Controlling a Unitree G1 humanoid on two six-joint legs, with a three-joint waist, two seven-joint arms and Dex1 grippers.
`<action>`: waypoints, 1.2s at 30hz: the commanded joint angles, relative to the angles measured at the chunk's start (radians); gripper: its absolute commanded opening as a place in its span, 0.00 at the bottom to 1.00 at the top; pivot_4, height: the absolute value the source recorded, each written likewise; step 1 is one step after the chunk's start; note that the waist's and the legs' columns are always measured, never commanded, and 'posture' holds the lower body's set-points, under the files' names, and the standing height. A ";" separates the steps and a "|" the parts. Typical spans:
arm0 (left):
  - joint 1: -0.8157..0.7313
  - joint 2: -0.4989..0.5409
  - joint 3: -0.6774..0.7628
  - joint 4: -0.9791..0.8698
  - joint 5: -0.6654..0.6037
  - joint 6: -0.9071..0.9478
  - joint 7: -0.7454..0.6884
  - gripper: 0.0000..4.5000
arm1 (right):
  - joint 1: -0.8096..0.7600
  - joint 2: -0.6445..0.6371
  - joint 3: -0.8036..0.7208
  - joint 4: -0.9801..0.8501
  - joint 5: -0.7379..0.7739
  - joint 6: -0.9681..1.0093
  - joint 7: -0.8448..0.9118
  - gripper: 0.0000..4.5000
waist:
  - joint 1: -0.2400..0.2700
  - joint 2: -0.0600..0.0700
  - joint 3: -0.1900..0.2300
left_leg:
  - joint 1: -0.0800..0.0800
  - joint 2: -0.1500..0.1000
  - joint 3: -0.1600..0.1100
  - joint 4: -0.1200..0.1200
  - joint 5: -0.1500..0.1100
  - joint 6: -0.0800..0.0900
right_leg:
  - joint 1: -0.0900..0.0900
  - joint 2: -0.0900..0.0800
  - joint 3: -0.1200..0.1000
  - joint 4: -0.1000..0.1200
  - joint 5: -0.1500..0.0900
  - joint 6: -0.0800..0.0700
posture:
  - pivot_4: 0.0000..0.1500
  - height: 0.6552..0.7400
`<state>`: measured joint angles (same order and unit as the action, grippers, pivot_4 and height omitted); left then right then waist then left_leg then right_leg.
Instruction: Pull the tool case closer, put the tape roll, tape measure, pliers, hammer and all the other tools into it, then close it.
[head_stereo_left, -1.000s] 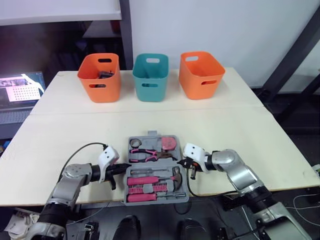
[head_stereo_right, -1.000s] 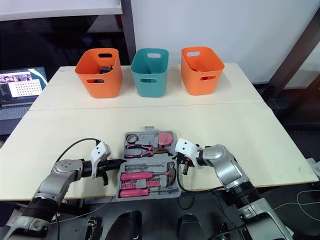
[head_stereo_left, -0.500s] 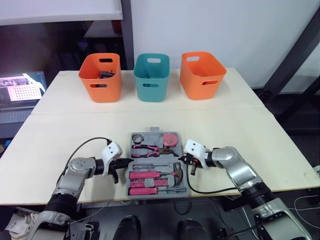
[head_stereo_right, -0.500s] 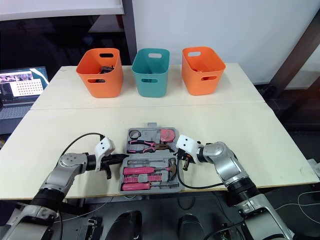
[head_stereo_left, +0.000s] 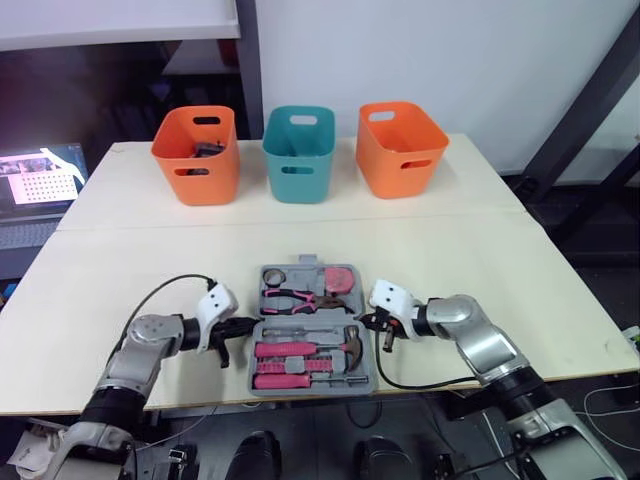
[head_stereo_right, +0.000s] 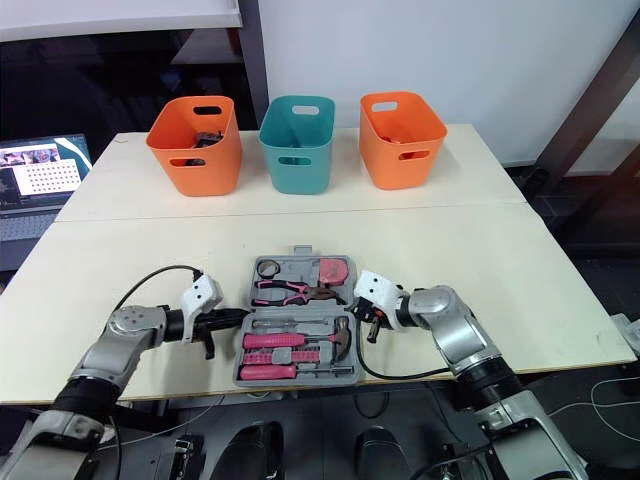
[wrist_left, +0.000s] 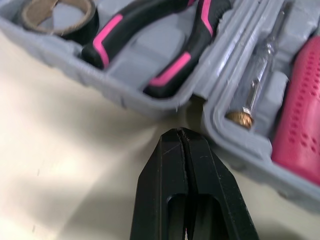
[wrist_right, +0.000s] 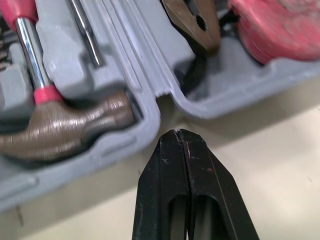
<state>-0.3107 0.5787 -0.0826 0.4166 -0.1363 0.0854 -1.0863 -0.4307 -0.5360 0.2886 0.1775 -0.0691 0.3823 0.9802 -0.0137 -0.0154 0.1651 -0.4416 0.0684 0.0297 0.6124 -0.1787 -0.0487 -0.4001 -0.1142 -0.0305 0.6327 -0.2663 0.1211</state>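
The open tool case (head_stereo_left: 306, 275) is lying on the bench (head_stereo_left: 480, 270) close to its front edge, sitting a touch further in from that edge than a second ago. It is holding the tape roll (head_stereo_left: 273, 277), pliers (head_stereo_left: 295, 298) and tape measure (head_stereo_left: 343, 283) in its far half and the hammer (head_stereo_left: 310, 349) in its near half. The left end effector (head_stereo_left: 238, 330) is pointing at the case's left side by the hinge gap, fingers pressed together and gripping nothing, having edged slightly further from the bench's front edge since the earlier frame. The right end effector (head_stereo_left: 370, 322) is staying at the case's right side by the hinge, fingers likewise together and empty.
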 joint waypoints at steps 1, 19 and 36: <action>0.014 0.042 0.041 -0.005 -0.024 -0.002 -0.017 0.00 | 0.005 -0.031 -0.044 -0.038 0.037 0.002 0.011 0.00 | 0.001 0.000 0.000 | 0.000 0.000 0.000 0.000 0.000 0.000 | 0.000 0.000 0.000 0.000 0.000 0.000 | 1.00 1.00; 0.173 0.118 0.053 -0.441 -0.330 0.237 -0.262 0.00 | 0.037 0.023 -0.409 -0.320 0.531 0.754 -0.129 0.99 | 0.002 0.000 0.000 | -0.001 0.000 0.000 0.000 0.000 0.000 | -0.001 -0.001 0.000 -0.001 -0.002 -0.004 | 1.00 1.00; 0.178 0.017 -0.170 -0.373 -0.034 0.203 -0.015 0.00 | -0.298 0.219 -0.474 0.396 0.526 0.628 -0.303 0.99 | 0.000 0.001 0.000 | -0.001 0.000 0.000 0.000 0.000 0.000 | -0.002 -0.001 0.000 0.000 0.000 -0.002 | 1.00 1.00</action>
<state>-0.1483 0.5895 -0.2221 0.0237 -0.2277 0.2692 -1.1437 -0.6901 -0.3243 -0.1838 0.5123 0.4615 1.0614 0.6526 -0.0140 -0.0140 0.1651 -0.4426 0.0684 0.0300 0.6122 -0.1787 -0.0483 -0.4015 -0.1147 -0.0300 0.6324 -0.2667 0.1185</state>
